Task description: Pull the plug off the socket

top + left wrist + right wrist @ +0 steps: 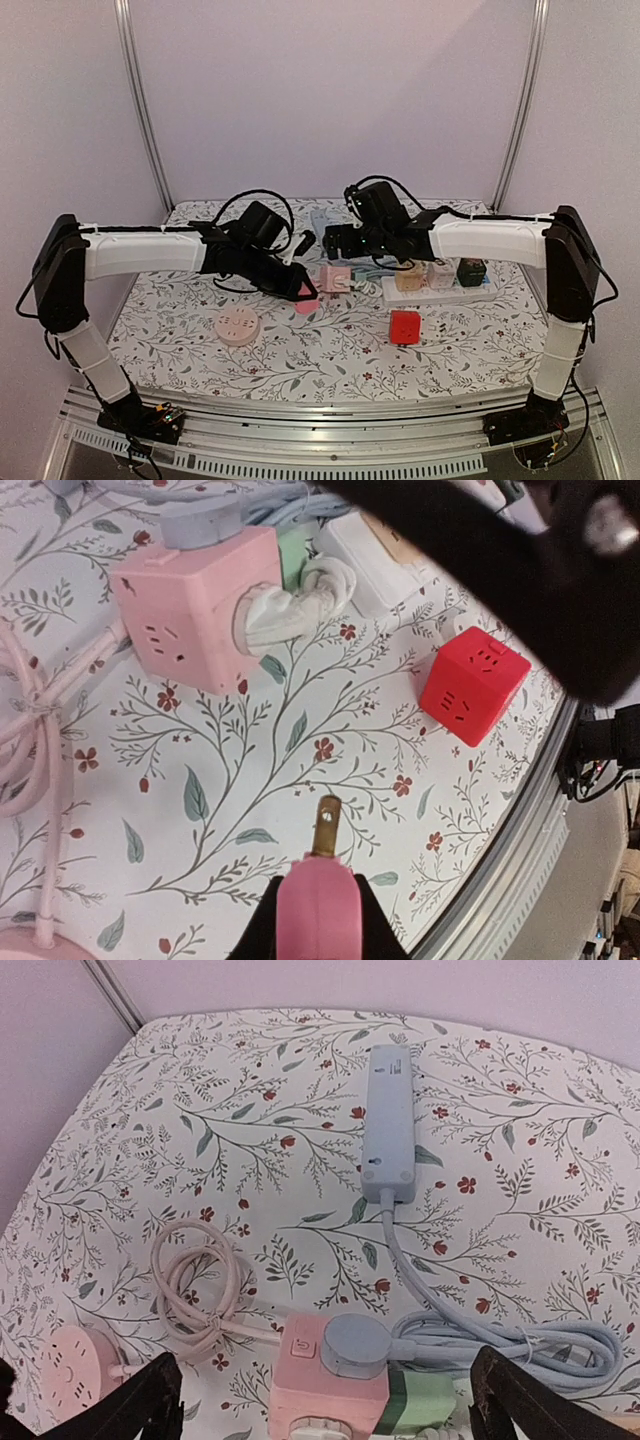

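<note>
Grip report: my left fingers (260, 936) are clamped shut on the pink plug (318, 910), its brass prong (327, 825) bare, pointing to twelve o'clock, well apart from the pink cube socket (190, 610) at eleven. I judge it light, hard and smooth, so the flat body sides behind the prong are the hold. A red cube socket (472, 685) sits at two. My right fingers (140, 1405) gape wide, empty, over a grey round plug (352, 1345).

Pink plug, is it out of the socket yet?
Yes, done: the pink plug is out, its metal prong bare, clear of the pink cube socket. In hand: the left pincer is shut on it; the right pincer hangs open over the cube. Left: probably just putting the plug down.
</note>
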You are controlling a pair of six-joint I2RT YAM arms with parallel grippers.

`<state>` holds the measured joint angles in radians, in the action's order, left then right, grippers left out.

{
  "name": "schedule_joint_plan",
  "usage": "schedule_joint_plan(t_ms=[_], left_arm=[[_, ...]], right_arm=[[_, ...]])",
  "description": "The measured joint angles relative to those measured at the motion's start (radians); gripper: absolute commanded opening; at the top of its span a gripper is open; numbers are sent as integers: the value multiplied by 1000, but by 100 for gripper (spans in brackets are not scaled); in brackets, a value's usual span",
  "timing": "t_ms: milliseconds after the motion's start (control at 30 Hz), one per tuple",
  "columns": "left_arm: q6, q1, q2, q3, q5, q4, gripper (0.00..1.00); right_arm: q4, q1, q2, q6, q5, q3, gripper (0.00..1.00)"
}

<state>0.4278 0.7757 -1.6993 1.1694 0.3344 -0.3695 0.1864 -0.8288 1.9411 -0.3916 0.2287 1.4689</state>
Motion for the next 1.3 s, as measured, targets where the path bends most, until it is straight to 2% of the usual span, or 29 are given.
schedule_joint_plan(t_ms=[133, 300, 600, 733, 933, 1167, 1300], left_arm=[[32, 110, -37, 31, -93, 23, 1], [64, 229, -164, 128, -140, 55, 1], [91, 286, -365, 265, -133, 69, 4], [98, 287, -404, 295, -124, 66, 7], [101, 290, -431, 320, -114, 66, 24], [101, 290, -431, 321, -115, 65, 30], [100, 290, -431, 322, -116, 65, 39]], right_arm=[[-8, 5, -159, 7, 30, -84, 99], [-16, 25, -339, 5, 92, -236, 99], [4, 52, -579, -25, 178, -482, 99], [11, 52, -624, -42, 185, -515, 99], [18, 52, -635, -59, 196, -536, 99], [26, 52, -635, -69, 211, -541, 99], [26, 52, -623, -70, 215, -541, 99]])
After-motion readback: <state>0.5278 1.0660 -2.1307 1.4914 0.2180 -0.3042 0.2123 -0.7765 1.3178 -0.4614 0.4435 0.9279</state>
